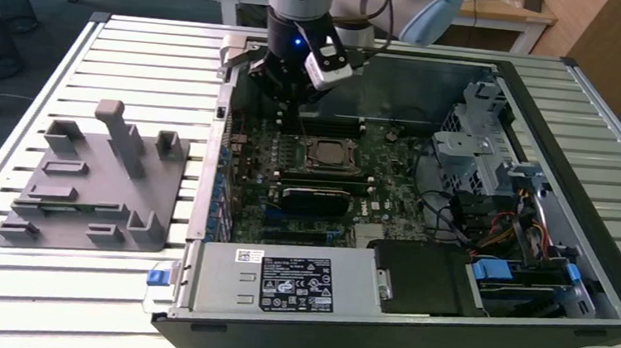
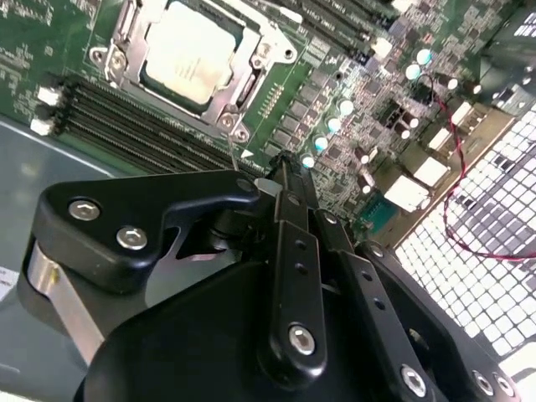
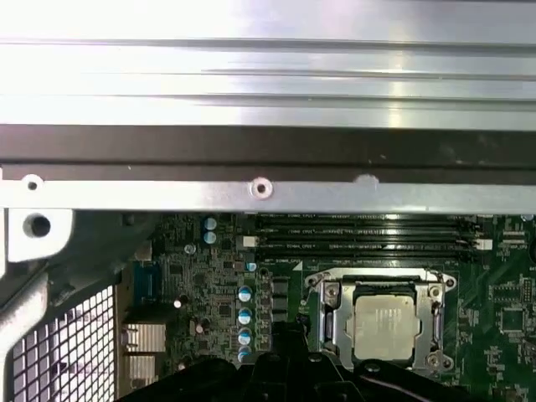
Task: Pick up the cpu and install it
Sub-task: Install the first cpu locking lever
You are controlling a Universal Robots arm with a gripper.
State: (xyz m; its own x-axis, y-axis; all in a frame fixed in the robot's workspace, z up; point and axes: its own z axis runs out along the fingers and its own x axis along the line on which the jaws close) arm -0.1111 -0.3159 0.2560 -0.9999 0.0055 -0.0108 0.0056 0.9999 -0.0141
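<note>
At the exterior view's left, a grey tray (image 1: 86,198) with upright posts lay on the slatted table (image 1: 13,284). Beside it stood the open computer case (image 1: 597,271), its motherboard (image 1: 394,168) facing up. The gripper (image 1: 292,102) hung over the board's far edge, just beyond the socket (image 1: 326,164). In the second wrist view its fingers (image 2: 289,251) were drawn narrow, tips together, with nothing between them. The cpu (image 1: 325,151) sat flat inside the socket's metal frame near the board's middle, apart from the gripper. Its pale top (image 2: 191,52) showed in both wrist views (image 3: 387,327). Drive bays (image 1: 479,146) filled the case's right side.
</note>
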